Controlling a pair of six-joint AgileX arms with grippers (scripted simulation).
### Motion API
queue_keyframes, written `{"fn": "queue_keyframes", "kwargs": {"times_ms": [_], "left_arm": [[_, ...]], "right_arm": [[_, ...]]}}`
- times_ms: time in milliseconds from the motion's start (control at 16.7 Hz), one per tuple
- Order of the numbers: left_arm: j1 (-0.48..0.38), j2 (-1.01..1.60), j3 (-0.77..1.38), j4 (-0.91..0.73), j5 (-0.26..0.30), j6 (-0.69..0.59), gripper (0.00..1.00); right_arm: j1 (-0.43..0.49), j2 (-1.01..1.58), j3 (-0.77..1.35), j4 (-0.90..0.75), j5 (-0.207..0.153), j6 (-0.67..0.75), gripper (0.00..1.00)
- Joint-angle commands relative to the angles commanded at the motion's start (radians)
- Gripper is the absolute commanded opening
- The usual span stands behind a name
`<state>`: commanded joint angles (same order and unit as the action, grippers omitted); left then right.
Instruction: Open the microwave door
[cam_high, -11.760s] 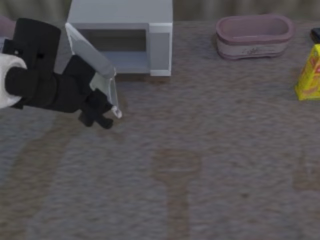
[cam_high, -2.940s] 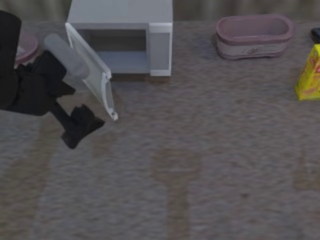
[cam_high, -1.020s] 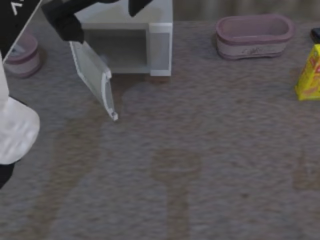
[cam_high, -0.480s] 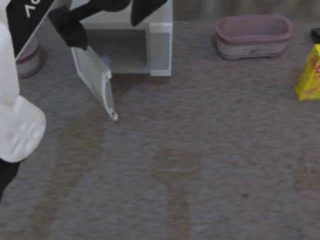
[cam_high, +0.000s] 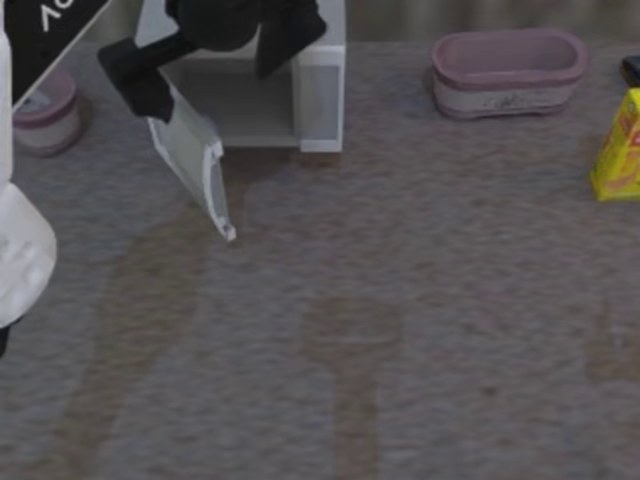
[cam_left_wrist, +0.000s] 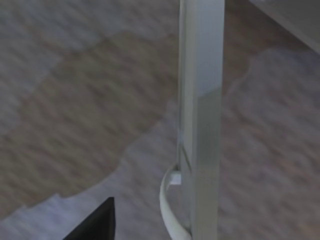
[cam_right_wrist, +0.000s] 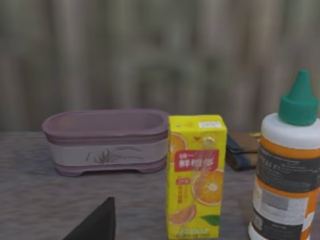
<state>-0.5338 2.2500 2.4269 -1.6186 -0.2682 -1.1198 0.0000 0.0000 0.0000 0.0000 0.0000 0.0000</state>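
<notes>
- Microwave sits at the worktop's 11 o'clock, cavity exposed, grey control strip on its right front.
- Microwave door is swung out well clear of the front, free edge with the white handle bar pointing toward 5 o'clock; the left wrist view shows the door edge-on with the curved handle.
- Left gripper hangs over the microwave's top and the door's hinge end, jaws spread wide, holding nothing.
- Right gripper: only a dark tip in its wrist view; jaw state, cannot tell.
- Pink tub at 1 o'clock; yellow juice carton at 2 o'clock; second pink tub at 10 o'clock.
</notes>
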Motion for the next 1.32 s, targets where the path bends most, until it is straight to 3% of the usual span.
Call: {"fn": "queue_keyframes", "kwargs": {"times_ms": [720,1320], "left_arm": [[0.033,-0.129,-0.402,0.281,0.003,0.033,1.0],[0.039,-0.151,-0.468,0.328,0.004,0.038,1.0]], "right_arm": [[0.0,0.0,0.0,0.0,0.0,0.0,1.0],[0.0,0.0,0.0,0.0,0.0,0.0,1.0]]}}
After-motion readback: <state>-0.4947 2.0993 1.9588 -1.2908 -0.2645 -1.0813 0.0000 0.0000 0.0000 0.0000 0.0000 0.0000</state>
